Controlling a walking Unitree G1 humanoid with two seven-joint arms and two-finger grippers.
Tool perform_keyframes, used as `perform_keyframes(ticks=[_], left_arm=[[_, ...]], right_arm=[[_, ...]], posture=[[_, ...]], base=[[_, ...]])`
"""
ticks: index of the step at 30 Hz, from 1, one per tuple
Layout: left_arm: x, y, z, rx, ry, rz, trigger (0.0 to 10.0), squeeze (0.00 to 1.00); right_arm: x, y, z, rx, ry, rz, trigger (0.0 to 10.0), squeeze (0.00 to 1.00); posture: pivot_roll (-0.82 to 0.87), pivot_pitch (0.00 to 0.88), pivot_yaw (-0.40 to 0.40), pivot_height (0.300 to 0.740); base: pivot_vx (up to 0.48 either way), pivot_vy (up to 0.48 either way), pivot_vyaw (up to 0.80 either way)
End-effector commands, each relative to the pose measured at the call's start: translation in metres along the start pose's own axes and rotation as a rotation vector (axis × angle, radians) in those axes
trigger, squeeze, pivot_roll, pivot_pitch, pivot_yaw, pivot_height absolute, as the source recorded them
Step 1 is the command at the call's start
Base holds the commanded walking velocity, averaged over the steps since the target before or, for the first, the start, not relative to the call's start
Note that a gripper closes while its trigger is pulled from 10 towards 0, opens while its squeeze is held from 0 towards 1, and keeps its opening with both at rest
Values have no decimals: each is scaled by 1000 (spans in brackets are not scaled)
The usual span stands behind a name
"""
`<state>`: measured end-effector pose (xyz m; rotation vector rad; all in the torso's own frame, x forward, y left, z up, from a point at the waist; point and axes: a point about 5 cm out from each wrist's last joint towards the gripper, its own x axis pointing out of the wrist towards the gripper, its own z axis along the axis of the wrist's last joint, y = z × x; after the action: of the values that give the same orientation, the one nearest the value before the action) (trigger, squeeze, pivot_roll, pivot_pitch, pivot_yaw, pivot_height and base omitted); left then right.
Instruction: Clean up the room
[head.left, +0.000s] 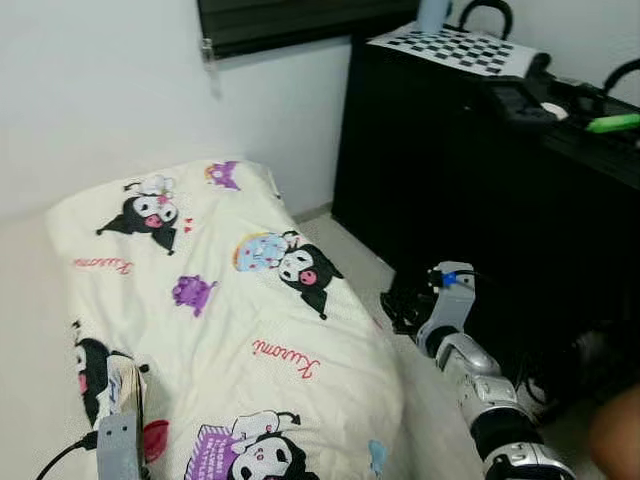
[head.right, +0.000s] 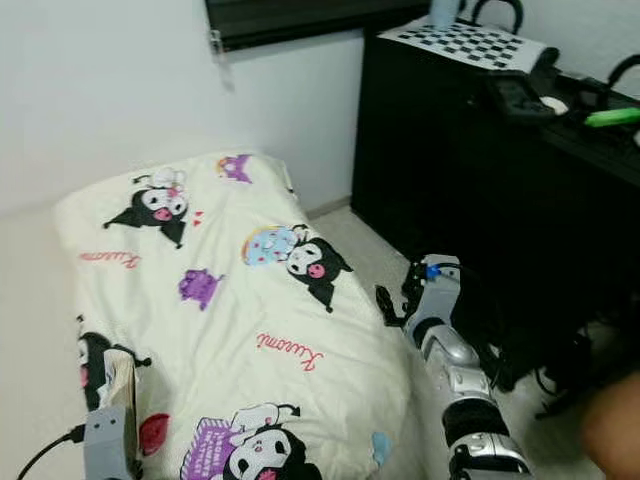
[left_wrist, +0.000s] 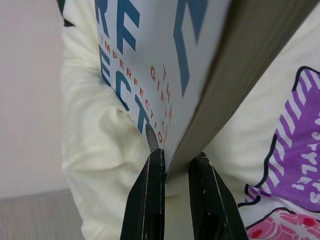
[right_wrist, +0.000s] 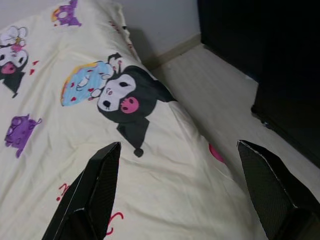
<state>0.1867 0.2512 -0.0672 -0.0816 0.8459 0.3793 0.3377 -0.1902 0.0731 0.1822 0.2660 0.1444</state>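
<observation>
Left tool (left_wrist: 172, 172) grips a book (left_wrist: 200, 65) over the bedspread (head.left: 230, 300) — right tool (right_wrist: 185, 195) apparently spread wide.

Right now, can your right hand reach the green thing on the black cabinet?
Probably not. The right hand hangs open, low beside the bed, while the green thing lies high up on the black cabinet, far back from its front edge.

Book (left_wrist: 165, 55): white cover, blue block letters, small red print, grey-brown page edge showing; its lower corner is pinched between the two black fingers of the left gripper (left_wrist: 175, 167). Blanket (left_wrist: 100, 160): cream, purple and pink cartoon print, directly behind the book. Wall (left_wrist: 27, 90): pale, beside the blanket.
</observation>
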Motion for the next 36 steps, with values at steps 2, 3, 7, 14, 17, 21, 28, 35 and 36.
perform_keyframes(ticks=[2, 3, 7, 14, 17, 21, 28, 35, 36], left_arm=[[-2, 3, -11, -18, 42, 4, 10000, 0], [-1, 1, -9, -24, 33, -6, 10000, 0], [0, -2, -5, -28, 21, -18, 10000, 0], [1, -2, 0, -11, 37, 16, 10000, 0], [1, -1, 0, -10, 38, 21, 10000, 0], [1, 1, -2, -11, 43, 29, 10000, 0], [-1, 2, -8, 2, 46, 22, 10000, 0], [0, -3, -5, 17, 32, 9, 10000, 0], [0, -5, -4, 25, 27, 0, 10000, 0]], right_arm=[[-2, -3, -3, 17, -4, -12, 10000, 0], [-2, -3, -2, 17, -9, -10, 10000, 0], [-1, -3, -1, 17, -15, -7, 10000, 0], [-3, 1, -1, 1, -54, 17, 10000, 0], [-3, 0, -5, -6, -38, 12, 10000, 0], [-5, 2, -9, -10, -29, 28, 10000, 0], [-5, 19, -9, -34, -56, 162, 10000, 0], [-5, 35, -10, -62, -64, 249, 10000, 0], [-6, 37, -12, -67, -61, 261, 10000, 0]], posture=[[-186, 104, -23, 740], [-186, 104, -23, 740], [-187, 103, -23, 740], [-191, 95, -23, 740], [-190, 97, -23, 740], [-188, 97, -25, 740], [-190, 94, -24, 740], [-195, 94, -23, 740], [-194, 94, -24, 740]], base=[[0, 0, 0], [0, 0, 0], [0, 0, 0], [-204, 0, 0], [-476, 0, 400], [-476, 0, 691], [-449, 0, 787], [0, 0, 781], [0, 0, 781]])
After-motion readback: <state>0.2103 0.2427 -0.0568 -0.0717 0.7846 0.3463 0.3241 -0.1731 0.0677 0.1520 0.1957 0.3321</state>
